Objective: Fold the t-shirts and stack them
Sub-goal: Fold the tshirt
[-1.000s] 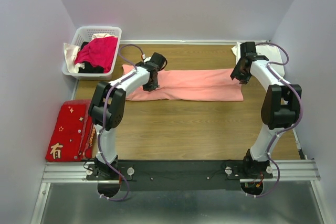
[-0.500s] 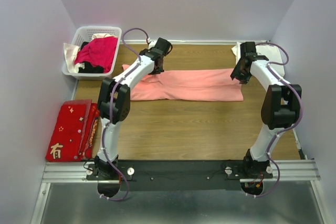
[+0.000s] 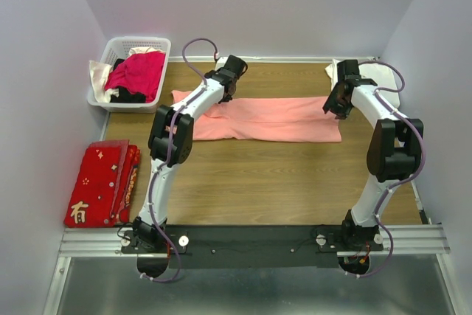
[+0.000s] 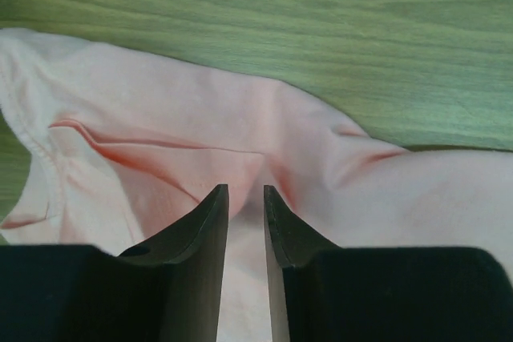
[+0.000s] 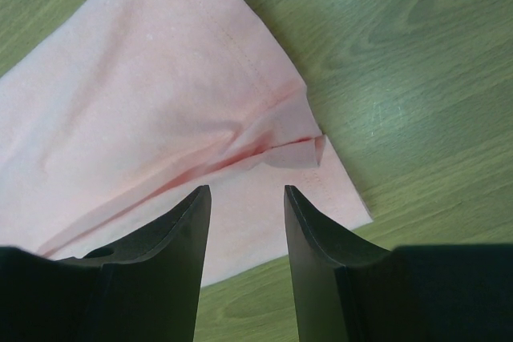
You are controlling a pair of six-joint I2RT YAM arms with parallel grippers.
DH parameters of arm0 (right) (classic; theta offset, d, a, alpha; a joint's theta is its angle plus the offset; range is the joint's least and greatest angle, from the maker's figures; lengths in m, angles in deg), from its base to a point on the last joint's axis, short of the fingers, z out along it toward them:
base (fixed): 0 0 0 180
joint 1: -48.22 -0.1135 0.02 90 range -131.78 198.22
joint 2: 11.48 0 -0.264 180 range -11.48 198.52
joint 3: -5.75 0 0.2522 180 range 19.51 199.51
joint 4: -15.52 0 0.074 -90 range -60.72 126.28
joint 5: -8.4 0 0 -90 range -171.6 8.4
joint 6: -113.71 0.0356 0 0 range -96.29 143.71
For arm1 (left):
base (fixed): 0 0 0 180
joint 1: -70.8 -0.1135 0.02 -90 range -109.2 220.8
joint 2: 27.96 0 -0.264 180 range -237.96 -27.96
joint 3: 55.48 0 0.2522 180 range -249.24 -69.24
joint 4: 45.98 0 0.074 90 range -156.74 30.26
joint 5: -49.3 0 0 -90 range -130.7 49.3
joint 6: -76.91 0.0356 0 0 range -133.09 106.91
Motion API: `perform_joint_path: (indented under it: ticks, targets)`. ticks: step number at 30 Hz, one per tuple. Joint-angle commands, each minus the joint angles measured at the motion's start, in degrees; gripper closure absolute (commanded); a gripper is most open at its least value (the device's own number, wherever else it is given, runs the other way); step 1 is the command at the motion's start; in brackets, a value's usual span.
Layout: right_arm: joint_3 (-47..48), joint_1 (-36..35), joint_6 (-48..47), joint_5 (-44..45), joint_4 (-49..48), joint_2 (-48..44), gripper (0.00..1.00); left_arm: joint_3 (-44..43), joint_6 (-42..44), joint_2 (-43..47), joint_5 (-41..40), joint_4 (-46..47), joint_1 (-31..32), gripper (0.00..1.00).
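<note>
Bearing gold characters (image 3: 78, 212): cloth (image 3: 102, 178); plain t-shirt (image 3: 280, 119).

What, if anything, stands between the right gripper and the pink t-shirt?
Nothing visible does. The right gripper hangs open just above one end of the pink t-shirt, with only bare cloth showing between its jaws.

Over folded corner of salmon-pink t-shirt (image 5: 144, 94): right end effector (image 5: 246, 191), 2 fingers apart; wooden table (image 5: 401, 78) beside.
</note>
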Motion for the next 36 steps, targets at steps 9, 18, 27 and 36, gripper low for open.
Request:
perform_joint_path:
  ticks: [9,18,27,36]
  targets:
    - [-1.4,0.3,-0.2,-2.3,-0.3,-1.3,0.50,6.7,-0.9,13.3,-6.5,4.4,0.0,0.58]
    - [-1.8,0.2,0.1,-2.7,-0.4,-1.1,0.50,14.3,-7.1,14.4,-4.4,-6.3,0.2,0.60]
    - [-1.4,-0.2,0.4,-2.9,-0.5,-0.6,0.50,18.6,-4.6,13.4,1.7,-2.1,0.4,0.60]
    - [-1.1,-0.2,0.3,-2.7,-0.4,-0.9,0.50,11.8,-3.1,3.7,2.7,-2.3,0.0,0.60]
